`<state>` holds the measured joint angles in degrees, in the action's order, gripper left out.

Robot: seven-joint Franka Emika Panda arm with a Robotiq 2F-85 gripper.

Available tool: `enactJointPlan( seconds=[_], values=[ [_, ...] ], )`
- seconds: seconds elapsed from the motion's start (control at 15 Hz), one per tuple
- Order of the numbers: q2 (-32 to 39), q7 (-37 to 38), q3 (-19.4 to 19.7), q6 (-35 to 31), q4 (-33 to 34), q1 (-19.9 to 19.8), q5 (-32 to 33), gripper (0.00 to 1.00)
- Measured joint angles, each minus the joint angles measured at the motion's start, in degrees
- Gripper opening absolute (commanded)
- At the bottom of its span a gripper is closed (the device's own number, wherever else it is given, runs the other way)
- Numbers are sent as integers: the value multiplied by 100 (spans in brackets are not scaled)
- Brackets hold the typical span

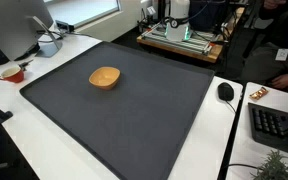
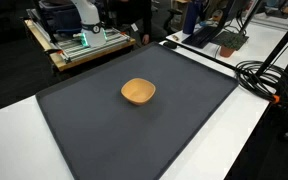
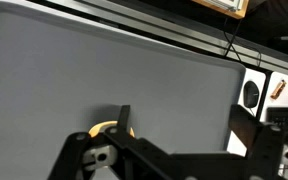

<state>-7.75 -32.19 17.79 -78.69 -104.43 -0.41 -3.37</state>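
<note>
**Item 1: bowl** (image 1: 105,77). Small, tan, wood-like and upright. In both exterior views it sits alone on the mat (image 1: 144,115), toward the far half and off centre (image 2: 138,91). In my wrist view only a sliver of it (image 3: 102,128) shows, low in the picture and partly behind one finger. It looks empty, though I cannot see the inside well.

**Item 2: gripper** (image 3: 182,128). Seen only in the wrist view, and absent from both exterior views. Its fingers stand spread, with nothing between them. It is above the mat and apart from the bowl. I read no contact.

**Status, as I judge it.** The bowl is untouched, not gripped and not lifted. It rests flat where it stands. Closing in, grasping and any moving are all left to do.

**Item 3: mat.** Dark grey and large, covering most of the white table (image 2: 269,140).

**Item 4: surroundings.**
- A black mouse (image 1: 225,91) lies just off the mat's edge.
- A keyboard (image 1: 274,125) lies beyond the mouse.
- A red cup (image 1: 12,73) stands near a monitor (image 1: 19,30) at another corner.
- Black cables (image 2: 264,75) trail over the table.
- A cart (image 2: 79,40) with equipment stands behind the table.
</note>
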Motion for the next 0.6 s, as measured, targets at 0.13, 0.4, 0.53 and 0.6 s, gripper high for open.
enactJointPlan(
  seconds=[0.13,0.4,0.53,0.6],
  values=[
    [0,0,0,-1,0,0,0,100],
    [0,0,0,-1,1,0,0,100],
    [2,0,-36,-1,0,-32,0,100],
    [2,1,-101,-33,-9,-89,0,100]
  ],
)
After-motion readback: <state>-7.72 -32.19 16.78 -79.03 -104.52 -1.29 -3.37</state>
